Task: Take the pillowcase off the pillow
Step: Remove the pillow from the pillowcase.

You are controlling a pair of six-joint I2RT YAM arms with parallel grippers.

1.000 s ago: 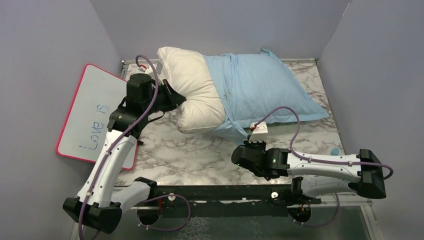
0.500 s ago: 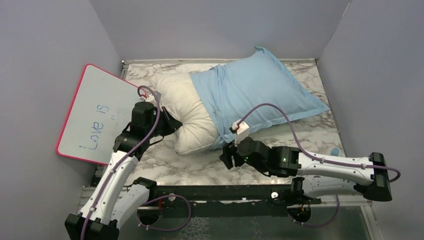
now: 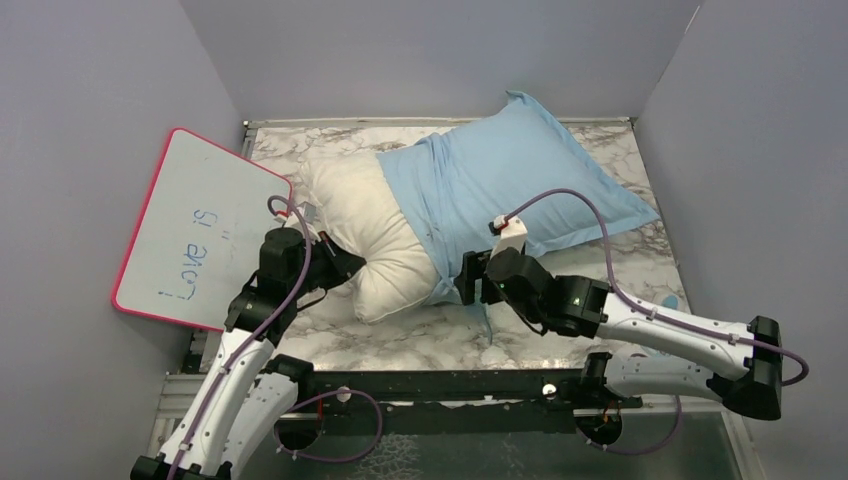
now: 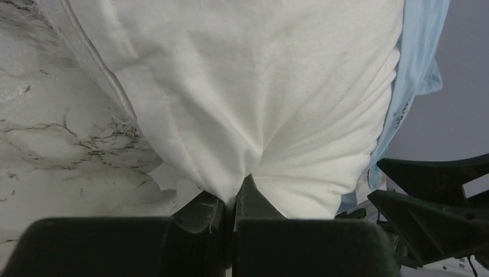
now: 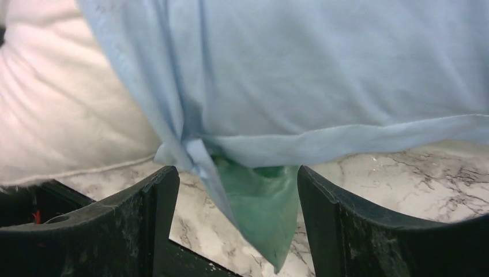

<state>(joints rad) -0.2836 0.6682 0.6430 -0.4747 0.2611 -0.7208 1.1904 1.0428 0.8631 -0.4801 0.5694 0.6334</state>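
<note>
Two wrist cams beat the overhead: right gripper (image 5: 233,173) spread either side of the thin pillowcase (image 5: 323,75), teal flap dangling; left gripper (image 4: 230,196) pinching the plump cream pillow (image 4: 259,86).

We read the pillow (image 3: 372,232) as cream-white woven cloth, matt and softly creased, with a stitched seam and a few frayed threads at its edge. Drawn over part of the pillow, the pillowcase (image 3: 520,180) is thin, smooth, matt cloth, light blue outside and teal-green on its turned corner. Under the pillow, the table (image 3: 420,335) has a smooth, marble-patterned top with a faint sheen. Beside the pillow, the whiteboard (image 3: 195,225) has a glossy white face. We note dull black plastic, lightly scuffed, on the left gripper (image 4: 233,199) and the right gripper (image 5: 233,179).
</note>
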